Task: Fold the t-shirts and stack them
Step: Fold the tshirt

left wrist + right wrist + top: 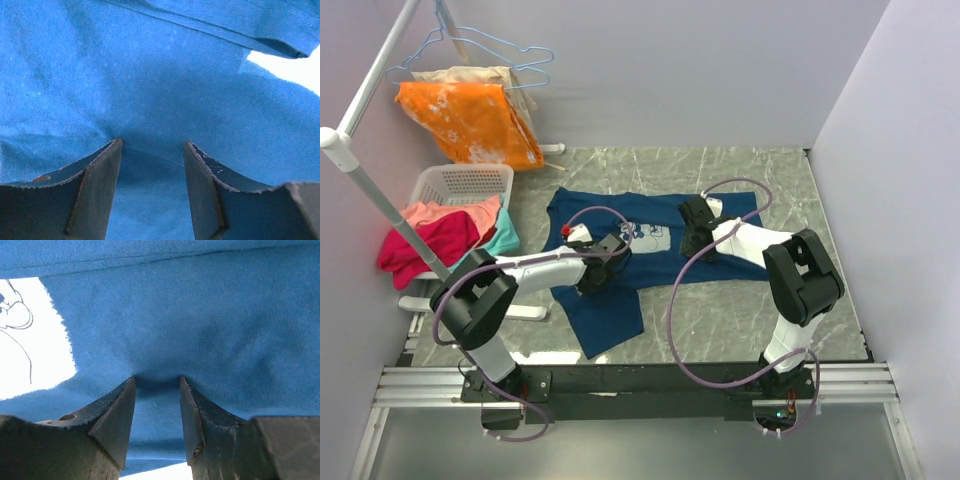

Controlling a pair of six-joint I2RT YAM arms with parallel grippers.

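T-shirt (615, 318) (navy) lies beneath left tool (152, 145), right tool (157, 380).

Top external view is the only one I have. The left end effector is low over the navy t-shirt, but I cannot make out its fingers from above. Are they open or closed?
Observer: Open. In the left wrist view, the left end effector has its fingers apart, with the tips pressing on the navy t-shirt. The cloth puckers between them.
Operator: And the right one, please?
Observer: The right end effector is open too. In its wrist view the tips rest on the blue cloth just to the right of the pale cartoon print, and a small fold is gathered between them.
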